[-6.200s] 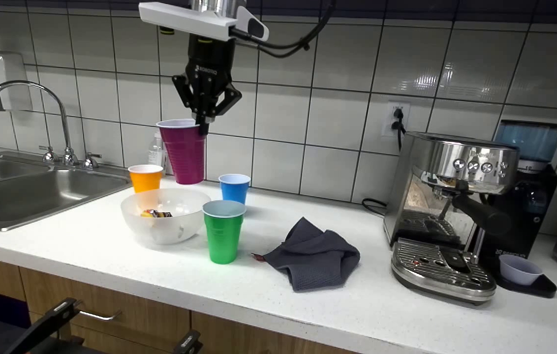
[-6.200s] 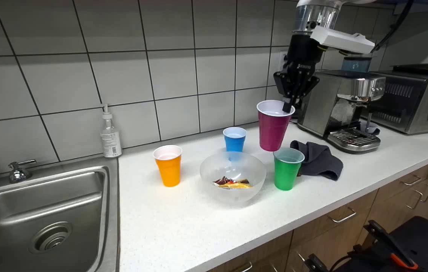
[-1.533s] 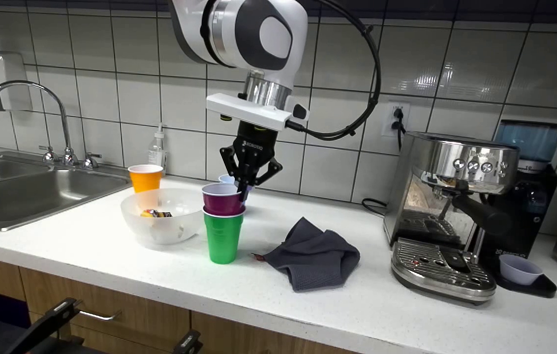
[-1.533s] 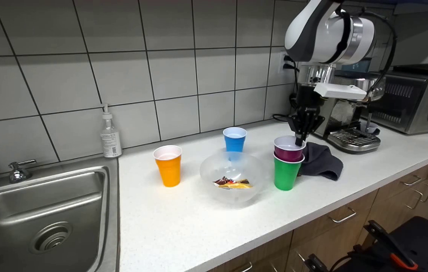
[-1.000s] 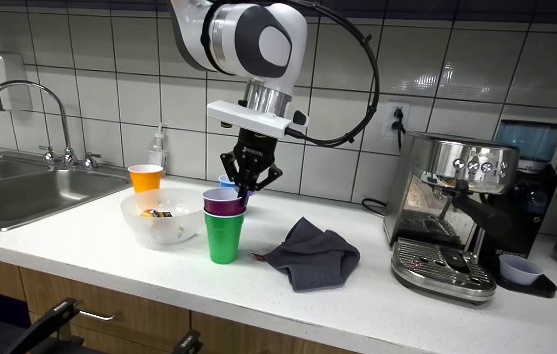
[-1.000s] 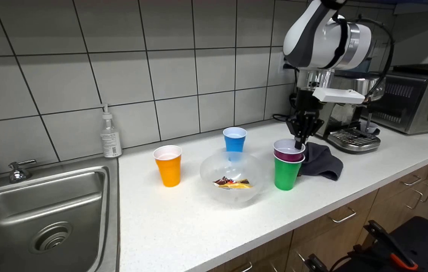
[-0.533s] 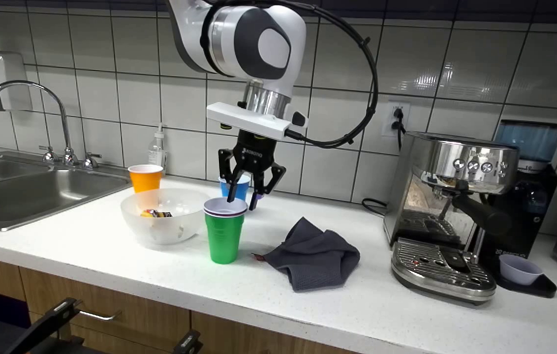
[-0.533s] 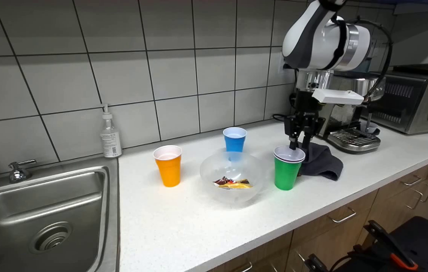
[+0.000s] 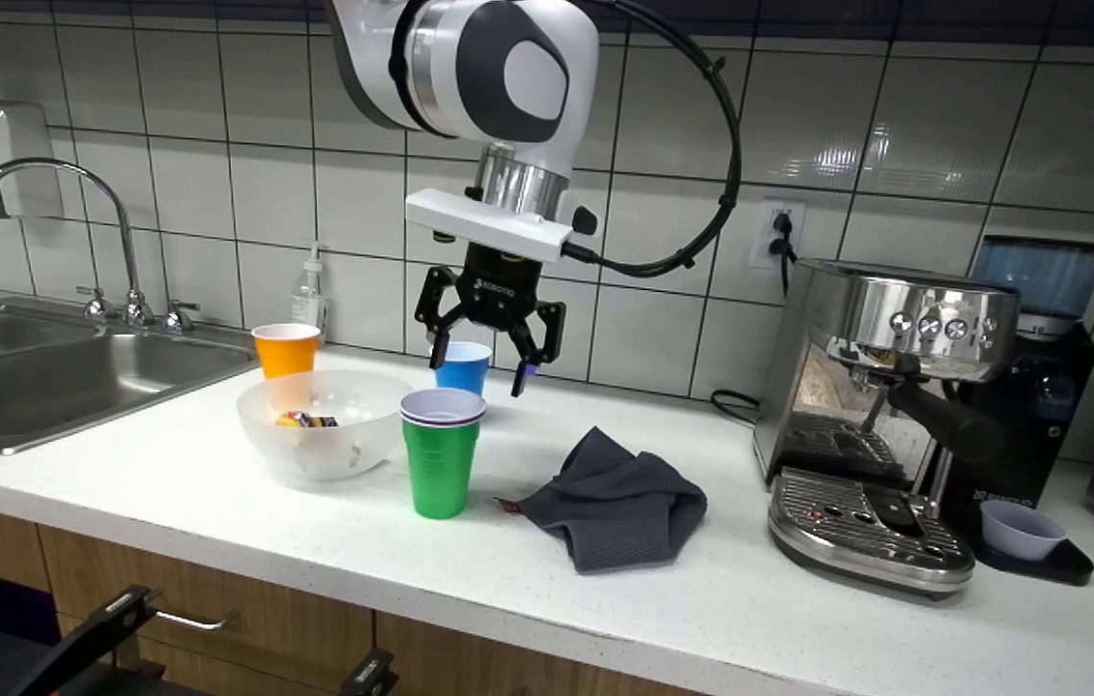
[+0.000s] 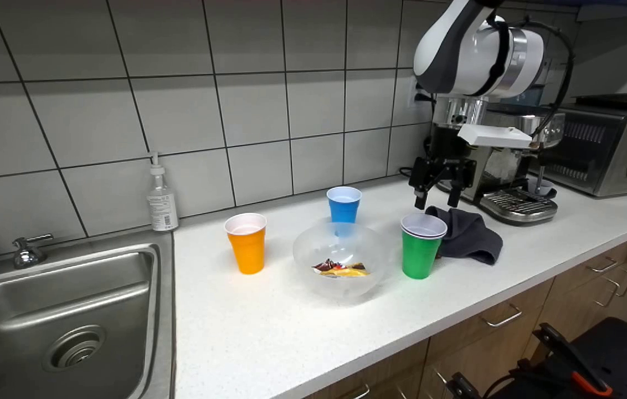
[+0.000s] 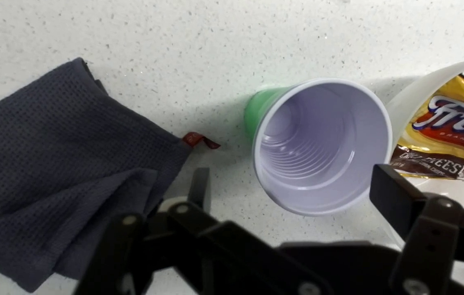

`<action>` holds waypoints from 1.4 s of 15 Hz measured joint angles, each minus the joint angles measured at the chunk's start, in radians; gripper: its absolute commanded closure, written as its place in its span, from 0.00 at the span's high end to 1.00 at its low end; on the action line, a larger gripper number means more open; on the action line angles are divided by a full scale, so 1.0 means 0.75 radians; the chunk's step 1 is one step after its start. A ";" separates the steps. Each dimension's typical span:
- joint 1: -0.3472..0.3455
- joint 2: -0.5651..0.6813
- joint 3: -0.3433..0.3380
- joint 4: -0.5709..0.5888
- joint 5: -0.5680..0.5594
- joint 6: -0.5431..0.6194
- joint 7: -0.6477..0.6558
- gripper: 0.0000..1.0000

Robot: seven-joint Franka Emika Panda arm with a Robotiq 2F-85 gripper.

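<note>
The round purple-and-lilac plastic cup [image 11: 318, 149] is glossy, its inner wall ribbed; the tapered green plastic cup [image 9: 439, 474] has a soft sheen. The folded dark grey cloth [image 11: 72, 143] is matt and waffle-textured. The round translucent plastic bowl [image 9: 315, 454] looks frosted, the yellow-and-brown snack packet [image 11: 447, 131] shiny. The white speckled countertop [image 10: 236, 332] appears smooth, the boxy silver espresso machine [image 9: 847, 387] polished metal, the drawer fronts [image 9: 296, 633] wood-grained.

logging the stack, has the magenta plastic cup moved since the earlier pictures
Yes: in an exterior view, the magenta plastic cup has moved down and toward the espresso machine, now nesting inside the green plastic cup.
</note>
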 measured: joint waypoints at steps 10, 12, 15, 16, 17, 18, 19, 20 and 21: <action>0.000 -0.052 0.001 0.015 0.021 0.000 0.000 1.00; 0.000 -0.052 0.001 0.015 0.021 0.000 0.000 1.00; 0.000 -0.052 0.001 0.015 0.021 0.000 0.000 1.00; 0.000 -0.052 0.001 0.015 0.021 0.000 0.000 1.00; 0.000 -0.051 0.001 0.015 0.021 0.000 0.000 1.00; 0.000 -0.048 0.001 0.015 0.021 0.000 0.000 1.00; 0.000 -0.044 0.001 0.015 0.021 0.000 0.000 1.00; 0.000 -0.040 0.000 0.015 0.020 0.003 0.002 1.00; -0.001 -0.036 0.000 0.016 0.020 0.007 0.005 1.00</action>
